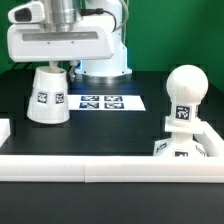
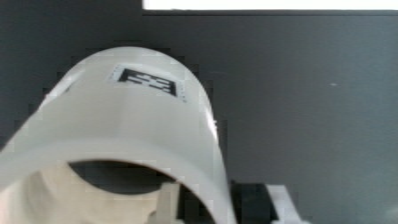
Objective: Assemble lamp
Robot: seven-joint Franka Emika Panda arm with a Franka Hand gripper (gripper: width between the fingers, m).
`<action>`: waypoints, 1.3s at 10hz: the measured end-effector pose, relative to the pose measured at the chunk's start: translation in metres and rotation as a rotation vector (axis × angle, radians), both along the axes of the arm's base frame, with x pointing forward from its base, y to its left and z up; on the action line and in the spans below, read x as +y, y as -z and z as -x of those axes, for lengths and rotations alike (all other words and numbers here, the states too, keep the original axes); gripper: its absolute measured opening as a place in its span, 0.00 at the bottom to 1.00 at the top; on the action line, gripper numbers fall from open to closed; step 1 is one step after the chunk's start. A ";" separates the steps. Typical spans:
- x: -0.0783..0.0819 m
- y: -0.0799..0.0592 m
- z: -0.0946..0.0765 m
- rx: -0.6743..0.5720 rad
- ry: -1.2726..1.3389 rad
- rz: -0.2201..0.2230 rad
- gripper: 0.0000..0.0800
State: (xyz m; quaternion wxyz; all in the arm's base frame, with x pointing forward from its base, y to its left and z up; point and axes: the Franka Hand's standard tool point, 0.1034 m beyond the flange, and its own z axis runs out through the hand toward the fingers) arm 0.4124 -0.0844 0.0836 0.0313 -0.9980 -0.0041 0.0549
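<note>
The white tapered shade (image 1: pixel 47 96) stands on the black table at the exterior view's left, narrow end up, tag facing front. My gripper (image 1: pixel 58 66) is straight above it at its top rim. In the wrist view the shade (image 2: pixel 134 110) fills most of the picture's left half. One dark finger (image 2: pixel 267 205) lies against the outside of its wall and the other is inside the shade. My gripper (image 2: pixel 210 205) looks shut on the wall. The ball-headed bulb (image 1: pixel 184 92) stands upright in the square base (image 1: pixel 178 150) at the right.
The marker board (image 1: pixel 100 101) lies flat between the shade and the bulb. A long white rail (image 1: pixel 90 165) runs along the table's front. The arm's white foot (image 1: pixel 103 60) stands behind the marker board.
</note>
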 end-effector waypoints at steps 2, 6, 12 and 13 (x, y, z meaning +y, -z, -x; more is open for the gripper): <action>0.022 -0.014 -0.023 0.002 -0.036 -0.029 0.06; 0.041 -0.036 -0.057 -0.026 -0.079 -0.044 0.06; 0.064 -0.054 -0.074 -0.020 -0.072 -0.058 0.06; 0.072 -0.064 -0.085 -0.032 -0.077 -0.061 0.06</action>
